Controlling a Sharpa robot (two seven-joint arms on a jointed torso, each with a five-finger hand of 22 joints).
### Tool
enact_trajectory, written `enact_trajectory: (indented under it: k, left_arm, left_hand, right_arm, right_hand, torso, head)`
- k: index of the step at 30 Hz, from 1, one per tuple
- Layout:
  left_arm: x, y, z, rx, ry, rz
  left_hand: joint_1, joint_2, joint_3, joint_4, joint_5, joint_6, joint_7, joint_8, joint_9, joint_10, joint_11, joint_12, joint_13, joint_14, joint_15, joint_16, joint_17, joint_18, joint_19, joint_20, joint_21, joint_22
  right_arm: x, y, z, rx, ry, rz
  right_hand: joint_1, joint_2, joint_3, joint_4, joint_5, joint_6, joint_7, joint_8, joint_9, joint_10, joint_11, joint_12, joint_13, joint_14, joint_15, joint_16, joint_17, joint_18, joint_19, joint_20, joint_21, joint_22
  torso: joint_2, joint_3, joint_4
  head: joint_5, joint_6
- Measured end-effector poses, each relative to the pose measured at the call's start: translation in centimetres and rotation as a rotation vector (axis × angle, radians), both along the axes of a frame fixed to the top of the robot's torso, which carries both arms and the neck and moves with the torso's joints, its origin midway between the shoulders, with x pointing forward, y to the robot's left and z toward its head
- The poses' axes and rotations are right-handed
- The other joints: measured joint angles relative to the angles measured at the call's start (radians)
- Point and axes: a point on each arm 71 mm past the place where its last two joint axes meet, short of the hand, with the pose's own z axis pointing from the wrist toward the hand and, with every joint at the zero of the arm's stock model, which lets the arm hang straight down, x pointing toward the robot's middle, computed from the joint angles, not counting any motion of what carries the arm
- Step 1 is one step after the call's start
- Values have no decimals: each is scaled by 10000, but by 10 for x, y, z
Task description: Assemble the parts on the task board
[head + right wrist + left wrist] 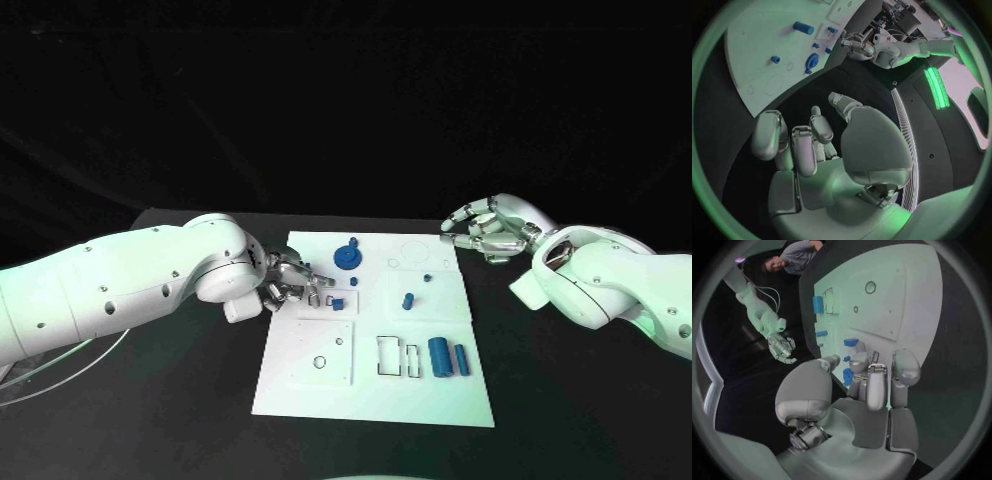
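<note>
The task board [368,400] lies in the middle of the black tabletop [562,400], nearer its far edge. The left hand [296,285] hovers over the board's left edge, its fingers [869,385] curled down toward a small blue block [338,301]. The left wrist view shows the fingertips just next to blue pieces, but I cannot tell whether anything is actually pinched. The right hand [488,230] hovers off the board's far right corner, over the tabletop, fingers loosely curled and apart, holding nothing.

Judged risks: the small block sits below the left fingertips, so a shallow pinch could flick it across the smooth plate or off the left edge. The round blue gear [346,258] stands just beyond toward the far edge, and a sweeping wrist could knock it.

Recesses: near the board's near right corner, 2 blue cylinders [449,358] lie side by side, beside 2 outlined rectangular slots [400,356] that look vacant. A raised square panel [320,353] near the left edge carries small round holes, unfilled. A small blue peg [410,298] lies mid-board.
</note>
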Motion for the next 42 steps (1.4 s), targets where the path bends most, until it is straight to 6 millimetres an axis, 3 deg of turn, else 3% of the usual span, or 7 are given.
enact_trajectory:
  k: [9, 17, 21, 27, 34, 39, 42]
  left_arm:
    - [-13, 5, -7, -1312, 604, 681]
    - [-27, 11, -4, -2390, -317, 608]
    - [-34, 15, -2, -2757, -1191, 279]
    - [-42, 15, -1, -2724, -2749, -718]
    - [-46, 12, -6, -1947, -4652, -1763]
    - [-40, 5, -7, -999, -5891, -2391]
    - [-37, 1, -7, -354, -6566, -2768]
  left_hand:
    - [920, 255, -519, -102, 0, -1095, 491, -1856, -1529, -647, 429, -1317, -1371, -33, 393, -180, 0, 1, -196, 328, -274, -479]
    - [4128, -442, 3147, -1862, -1, -1230, 630, -2271, -2505, -1267, 510, -1951, -2050, -32, 392, -424, 0, 1, -510, 282, -596, -1021]
    - [3976, -819, 4678, -2380, -5, -1021, 656, -2335, -2855, -1629, 474, -2482, -2706, -32, 392, -701, 0, 0, -860, 312, -867, -1546]
    - [3676, -879, 4999, -2494, -7, -946, 514, -2472, -3050, -1989, 303, -2940, -3230, 2, 314, -931, 0, 157, -1150, 171, -1132, -1995]
    - [3222, -1900, 2600, -1943, -4, 287, 561, -1121, -2502, -2115, 516, -2960, -3421, -66, 466, -1433, -427, 313, -1591, 405, -1861, -2889]
    - [3704, -2145, 754, -1052, -4, 28, 98, 1259, -1000, -1996, 96, -2349, -3363, -7, 158, -1176, -58, 312, -1121, 96, -1777, -2559]
    - [4198, -2164, -119, -280, 23, -212, -230, 2820, 44, -1362, -173, -993, -2141, 3, -77, -668, 8, 296, -539, -91, -1127, -1534]
  right_arm:
    - [-1, 1, -1, -75, -34, 58]
    - [-2, -2, -3, -132, -21, 25]
    - [-3, -4, -4, -154, 9, -4]
    - [-4, -6, -8, -175, 66, -38]
    - [-4, -6, -11, -187, 131, -46]
    - [-5, -6, -12, -192, 147, -53]
    - [-5, -6, -12, -193, 152, -49]
  right_hand:
    - [0, 0, 0, 0, 0, 0, 0, 0, -1, 0, 0, 0, 0, 0, 0, 0, -1, 1, 0, 0, 0, 0]
    - [40, 40, 0, 0, 40, -38, -35, 0, -1, 0, 0, 0, 12, 0, 0, 0, -1, 0, 0, 0, 0, 8]
    - [40, 40, 0, -1, 40, -38, -34, 7, -1, 0, 0, 0, 11, 0, 0, 0, -2, 0, 0, 0, 0, 8]
    - [40, 40, 0, -1, 39, -38, -34, 39, -1, 0, 0, 0, 11, 0, 0, 0, -2, 0, 0, 0, 0, 17]
    - [40, 40, 0, -1, 39, -38, -34, 39, -2, 0, 0, 0, 11, 0, 0, 0, -3, 1, 0, 0, 0, 17]
    - [40, 40, 1, -1, 39, -37, -34, 39, -2, 0, 0, 0, 10, 0, 0, 0, -3, 0, 0, 0, 0, 16]
    - [40, 40, 0, -1, 39, -37, -34, 39, -1, 0, 0, 0, 10, 0, 0, 0, -3, 0, 0, 0, 0, 16]
  torso:
    - [0, -9, -9]
    - [11, -14, -9]
    - [11, -18, 4]
    - [11, -13, 17]
    - [11, -17, 9]
    - [11, -19, -6]
    - [12, -18, -20]
  head:
    - [6, 25]
    - [-55, 21]
    - [-73, -5]
    - [-65, -29]
    - [-33, -32]
    - [-12, -32]
    - [-9, -35]
